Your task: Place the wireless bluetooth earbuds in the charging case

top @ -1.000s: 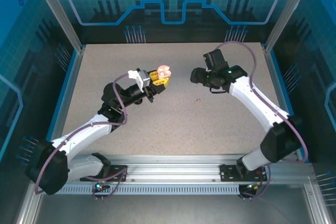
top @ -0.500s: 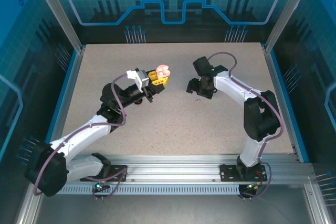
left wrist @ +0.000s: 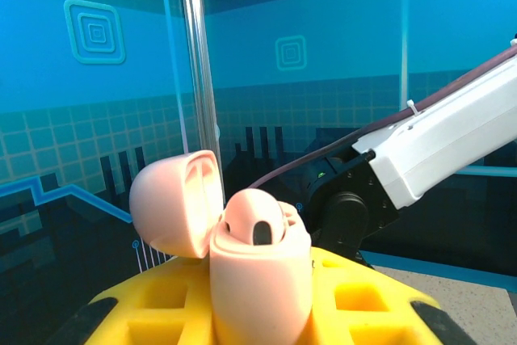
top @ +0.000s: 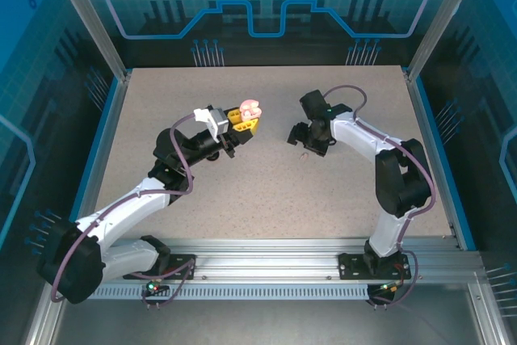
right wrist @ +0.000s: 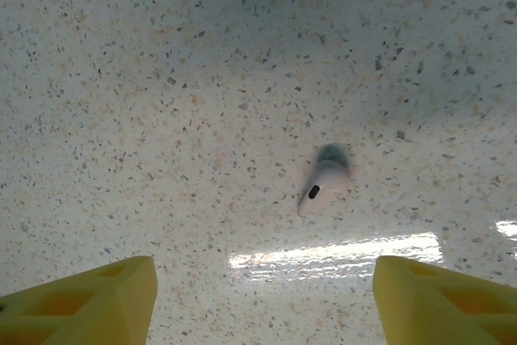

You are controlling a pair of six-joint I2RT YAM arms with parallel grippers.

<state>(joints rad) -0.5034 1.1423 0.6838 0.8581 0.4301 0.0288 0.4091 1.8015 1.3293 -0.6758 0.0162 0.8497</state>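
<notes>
We are seeing the yellow left fingers (left wrist: 367, 300) closing almost fully on a pale pink, rounded plastic charging case (left wrist: 260, 284), which is standing upright between them and is being held up off the speckled beige counter (top: 266, 199). The case's hinged lid (left wrist: 176, 204) is hanging open, tipped away to the left in the left wrist view. One small pale pink earbud (left wrist: 260, 228) is sitting in the mouth of the case, a dark oval mark on it facing the camera.

From above, the left arm is reaching toward the middle of the counter with the case at its tip, and the right arm is bending down opposite it, the two well apart.

The yellow right fingers (right wrist: 89, 309) are spreading wide and gripping nothing. They are hovering over the counter, and in the right wrist view a second small pale pink stemmed earbud (right wrist: 323, 186) is lying on its side on the bare surface ahead of the gap between them, apart from both tips. It is casting a small shadow, and a bright strip of light is reflecting off the counter just below it.
</notes>
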